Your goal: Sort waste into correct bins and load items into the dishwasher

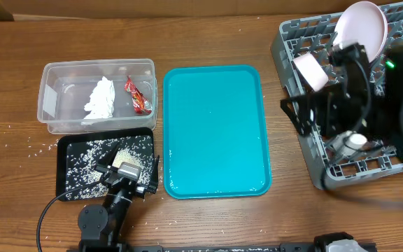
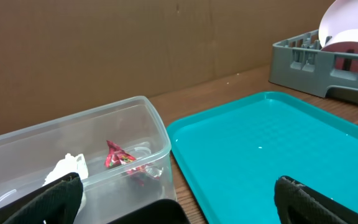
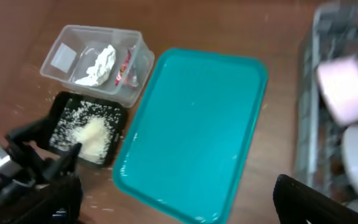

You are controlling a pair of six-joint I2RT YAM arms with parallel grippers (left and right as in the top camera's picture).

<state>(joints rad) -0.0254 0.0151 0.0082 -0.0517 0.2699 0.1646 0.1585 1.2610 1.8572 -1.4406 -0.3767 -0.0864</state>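
Observation:
The clear tub (image 1: 47,70) holds the white tissue (image 1: 101,98) and red wrapper (image 1: 138,96). The black tray (image 1: 65,168) holds rice (image 1: 93,157). My left gripper (image 1: 128,176) is open and empty, low over the black tray's right end. In the left wrist view it (image 2: 179,202) faces the tub (image 2: 160,134). The grey dish rack (image 1: 292,42) holds the white plate (image 1: 362,28), the cup (image 1: 311,70) and a white dish (image 1: 352,142). My right gripper (image 1: 303,115) is open and empty, high above the rack's left side (image 3: 179,199). Bowl and chopsticks are hidden.
A large teal tray (image 1: 215,129) lies between the bins and the rack, with nothing on it. Stray rice grains (image 1: 37,143) are scattered on the wooden table around the black tray. A cardboard wall (image 2: 135,43) stands behind the table.

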